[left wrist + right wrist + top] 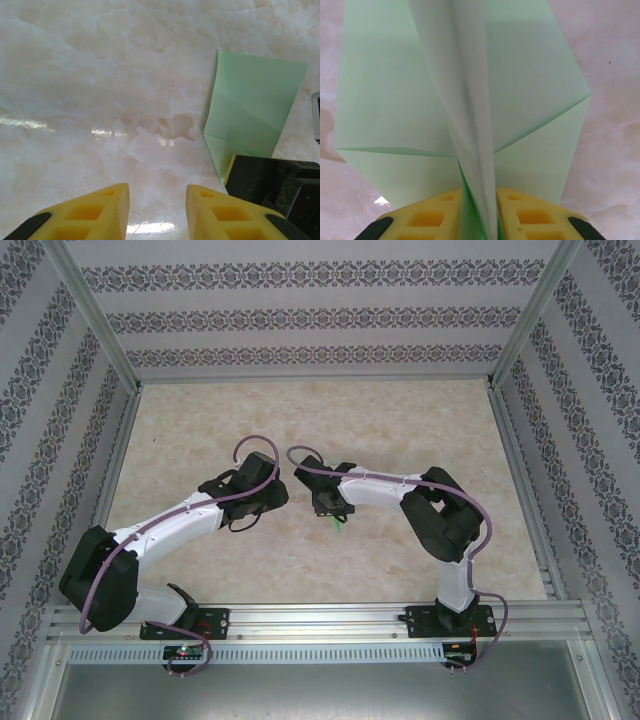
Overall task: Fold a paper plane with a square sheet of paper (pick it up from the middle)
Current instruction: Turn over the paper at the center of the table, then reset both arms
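The pale green sheet of paper (395, 90) is folded into a paper plane shape, with a raised centre fold and two flaps spreading left and right. My right gripper (479, 202) is part open around that centre fold, just above the marble tabletop. From above, a sliver of the green paper (338, 524) shows under the right gripper (330, 506). In the left wrist view the paper (252, 105) stands to the right, beside the right gripper's black body (275, 180). My left gripper (157, 197) is open over bare table, left of the paper, with nothing between its fingers.
The pale marble-patterned tabletop (300, 420) is enclosed by patterned walls and aluminium posts (95, 315). An aluminium rail (320, 615) runs along the near edge by the arm bases. Both grippers (270, 490) meet near the table's middle.
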You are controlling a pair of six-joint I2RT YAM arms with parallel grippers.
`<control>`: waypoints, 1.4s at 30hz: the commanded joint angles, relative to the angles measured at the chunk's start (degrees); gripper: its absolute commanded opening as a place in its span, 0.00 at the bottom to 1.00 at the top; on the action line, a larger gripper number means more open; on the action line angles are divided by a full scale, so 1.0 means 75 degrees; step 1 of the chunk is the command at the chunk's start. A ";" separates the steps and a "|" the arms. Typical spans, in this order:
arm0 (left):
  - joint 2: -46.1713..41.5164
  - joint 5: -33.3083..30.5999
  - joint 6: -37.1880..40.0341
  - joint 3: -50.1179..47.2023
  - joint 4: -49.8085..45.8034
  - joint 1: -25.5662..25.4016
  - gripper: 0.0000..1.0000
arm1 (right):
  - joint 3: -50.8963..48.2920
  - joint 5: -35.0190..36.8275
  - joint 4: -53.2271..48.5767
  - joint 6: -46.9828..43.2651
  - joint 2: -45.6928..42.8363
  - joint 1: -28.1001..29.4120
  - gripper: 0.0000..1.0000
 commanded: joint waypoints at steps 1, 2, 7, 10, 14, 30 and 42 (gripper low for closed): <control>0.0016 -0.0086 -0.0033 0.0053 -0.0045 0.0090 0.36 | -0.0302 -0.0177 -0.0017 0.0323 -0.0033 -0.0045 0.21; 0.0014 -0.0092 -0.0020 0.0068 -0.0043 0.0087 0.36 | -0.0326 -0.0176 0.0018 0.0374 -0.0194 -0.0076 0.21; 0.0054 -0.0039 -0.0021 0.0098 0.0013 0.0087 0.36 | -0.0354 -0.0177 0.0215 0.0677 -0.0173 -0.0100 0.23; 0.0063 -0.0007 -0.0033 0.0123 0.0034 0.0091 0.36 | -0.0311 -0.0266 0.0242 0.0696 0.0202 -0.0100 0.23; 0.0054 0.0002 0.0022 0.0134 -0.0027 0.0093 0.36 | -0.0335 -0.0283 0.0221 0.0746 0.0160 -0.0089 0.24; -0.0133 -0.0303 0.0234 0.0208 -0.0064 0.0088 0.36 | -0.0147 0.0994 -0.0550 0.0146 -0.2930 -0.0113 0.44; -0.1622 -0.2169 0.0933 -0.0293 0.0004 0.0091 0.52 | -0.3404 0.4664 0.1870 -0.2942 -0.7475 -0.1439 0.88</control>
